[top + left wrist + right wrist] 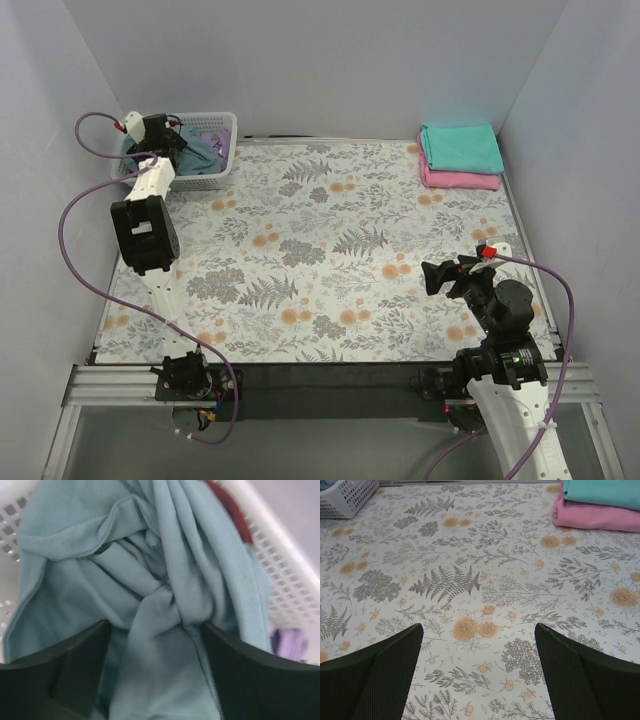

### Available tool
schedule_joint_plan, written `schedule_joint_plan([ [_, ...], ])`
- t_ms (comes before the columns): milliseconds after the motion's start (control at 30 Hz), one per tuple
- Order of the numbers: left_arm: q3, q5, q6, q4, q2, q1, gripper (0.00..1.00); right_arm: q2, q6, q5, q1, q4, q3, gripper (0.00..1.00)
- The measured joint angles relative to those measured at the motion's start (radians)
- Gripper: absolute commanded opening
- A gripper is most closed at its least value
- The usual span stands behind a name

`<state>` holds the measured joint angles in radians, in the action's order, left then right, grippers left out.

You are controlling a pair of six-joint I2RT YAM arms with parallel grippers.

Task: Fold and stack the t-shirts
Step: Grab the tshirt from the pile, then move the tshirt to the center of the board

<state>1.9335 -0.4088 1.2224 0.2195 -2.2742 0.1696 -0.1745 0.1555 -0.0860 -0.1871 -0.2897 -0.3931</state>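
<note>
right gripper [436,276] by the near right edge, wide open, empty, over the floral bench [330,250]. far left corner: left gripper [155,630] inside the white basket [222,140], wide open astride a bunched fold of the blue-grey shirt [165,580]; only its wrist view shows a dark red shirt [240,522]; the top view also shows a lilac shirt [289,642]. far right corner: teal shirt [460,147] folded on pink shirt [455,180].

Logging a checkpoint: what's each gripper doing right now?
Left gripper: open around the blue-grey t-shirt in the white basket.
Right gripper: open, holding nothing.
</note>
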Motion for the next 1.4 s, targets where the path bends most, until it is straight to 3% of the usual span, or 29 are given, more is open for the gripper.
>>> schedule_joint_plan([
  [33,0.008,0.012,0.011,-0.003,-0.022,0.005,0.59,-0.007,0.000,-0.002,0.000,0.000,0.000,0.98],
  [67,0.013,0.021,0.018,-0.004,-0.035,0.008,0.35,-0.014,0.000,-0.004,-0.002,0.000,0.001,0.98],
  [133,0.014,0.040,0.026,-0.006,-0.043,0.011,0.20,-0.025,0.000,-0.008,-0.003,0.000,0.003,0.98],
  [167,0.014,0.050,0.026,-0.008,-0.040,0.011,0.05,-0.029,0.000,-0.011,-0.004,0.000,0.005,0.98],
  [233,0.014,0.070,0.025,-0.011,-0.028,0.011,0.00,-0.033,0.000,-0.015,-0.004,0.000,0.008,0.98],
  [467,0.014,0.157,0.024,-0.001,0.082,0.008,0.00,-0.035,0.000,-0.023,-0.004,0.000,0.010,0.98],
  [767,0.042,0.346,0.034,0.015,0.360,-0.076,0.00,-0.025,0.000,-0.023,-0.004,0.000,0.010,0.98],
  [900,0.045,0.416,0.017,0.028,0.467,-0.217,0.00,-0.024,0.000,-0.029,-0.004,0.000,0.009,0.98],
  [1133,0.026,0.529,-0.073,0.138,0.605,-0.571,0.00,-0.058,-0.005,-0.082,-0.004,-0.019,-0.100,0.98],
  [1267,-0.055,0.605,-0.098,0.183,0.720,-0.652,0.00,-0.114,-0.014,-0.103,-0.005,-0.031,-0.198,0.98],
  [1300,-0.089,0.626,-0.108,0.192,0.759,-0.660,0.02,-0.127,-0.017,-0.104,-0.005,-0.031,-0.214,0.98],
  [1400,-0.237,0.599,-0.140,0.197,0.883,-0.671,0.24,-0.163,-0.020,-0.114,-0.005,-0.039,-0.236,0.99],
])
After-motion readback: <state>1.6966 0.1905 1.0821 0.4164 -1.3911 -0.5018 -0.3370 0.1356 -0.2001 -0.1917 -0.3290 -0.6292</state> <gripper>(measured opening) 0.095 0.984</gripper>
